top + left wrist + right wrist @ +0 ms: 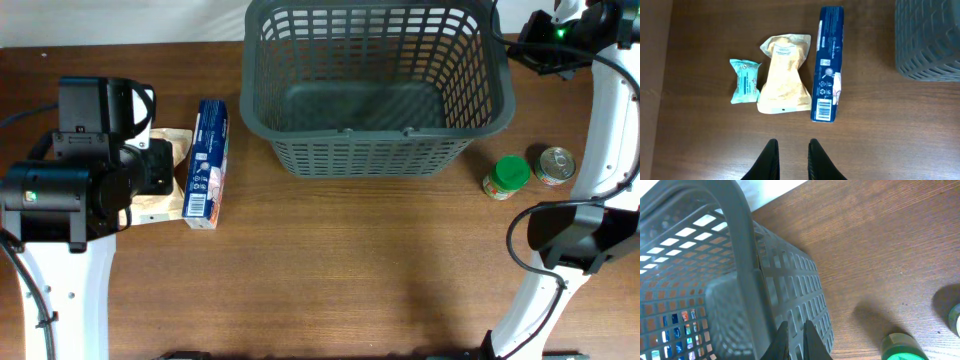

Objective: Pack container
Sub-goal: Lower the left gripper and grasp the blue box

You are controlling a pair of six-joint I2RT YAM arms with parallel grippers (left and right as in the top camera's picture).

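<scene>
Hovering empty above the counter [890, 130], the left end effector [792, 142] is slightly apart; the right end effector [796, 325], barely parted, sits beside the container [790, 280], contact unclear.

We see a dark grey, lattice-walled basket [375, 150], a navy blue box [828, 62], a pale tan pouch [784, 80], a teal packet [745, 81], a green-lidded jar [511, 173] and a brown wood-grain table [350, 265].

On the left of your tabletop [350, 270] a long blue box [828, 62] lies on its narrow side, running near to far. A tan pouch [784, 75] lies against its left side, and a small teal packet [745, 81] lies just left of that. Far right, a green-lidded jar [507, 177] stands just beside a tin can [554, 165].
</scene>
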